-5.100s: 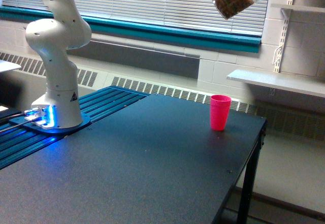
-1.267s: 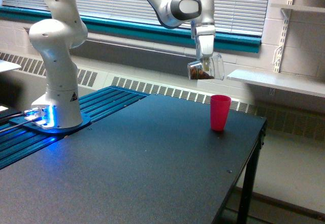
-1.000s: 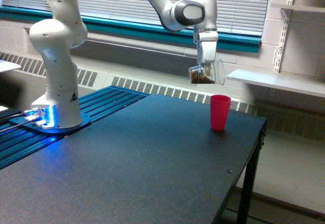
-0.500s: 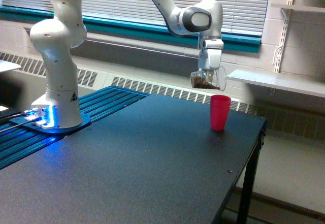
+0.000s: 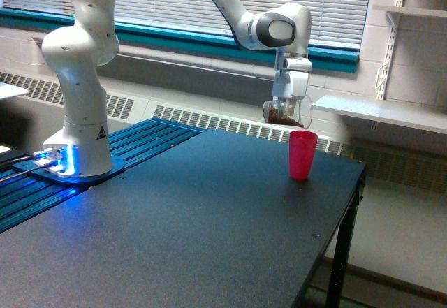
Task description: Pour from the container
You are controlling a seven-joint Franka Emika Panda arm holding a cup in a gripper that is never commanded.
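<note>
Reaching down, pincer (image 5: 288, 105) gripping tilted container (image 5: 286, 112) above pink cup (image 5: 302, 154)

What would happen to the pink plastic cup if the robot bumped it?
The pink plastic cup would probably tip over easily: it is tall, narrow at the bottom, and looks light. It stands alone on the dark flat table, with nothing beside it to stop a slide. Once on its side, its round tapered shape would likely roll in a curve, perhaps toward the nearby table edge.

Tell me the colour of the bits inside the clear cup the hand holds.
Brown, inside the small clear plastic cup, above the pink cup; the exterior view shows it.
</note>
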